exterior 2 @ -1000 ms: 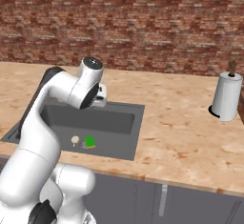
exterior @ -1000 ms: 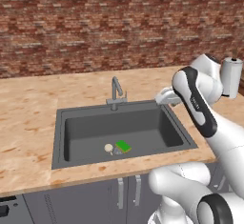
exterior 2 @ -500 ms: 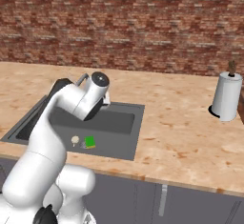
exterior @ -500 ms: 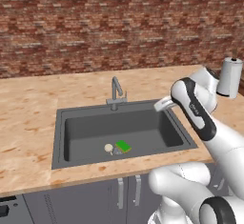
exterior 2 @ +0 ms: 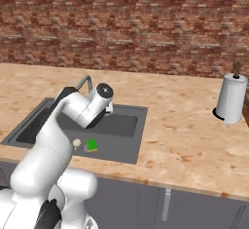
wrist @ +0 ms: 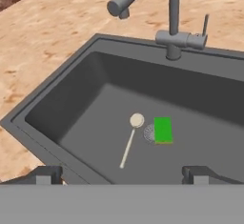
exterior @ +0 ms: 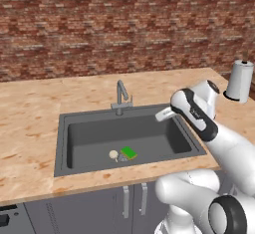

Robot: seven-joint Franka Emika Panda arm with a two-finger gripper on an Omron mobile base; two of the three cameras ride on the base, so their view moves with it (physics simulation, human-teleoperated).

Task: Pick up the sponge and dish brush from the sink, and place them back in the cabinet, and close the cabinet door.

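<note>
Sponge and dish brush on the sink floor

The green, yellow-edged sponge (wrist: 163,129) lies flat just beside the dish brush (wrist: 131,135), cream round head, thin pale handle, in the dark grey sink (wrist: 57,105); above, the fingers (wrist: 121,174) hang spread wide, empty.

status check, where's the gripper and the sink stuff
Gripper open, empty, above the sink. Sponge and brush side by side on the basin floor, untouched. Faucet at the rim beyond them, nothing between gripper and sponge.

Light: even, bright, no clear source.
Shadows: soft shading inside the sink (exterior: 74,143).
Sharpness: rendered, slightly soft, no glare or edge distortion.
</note>
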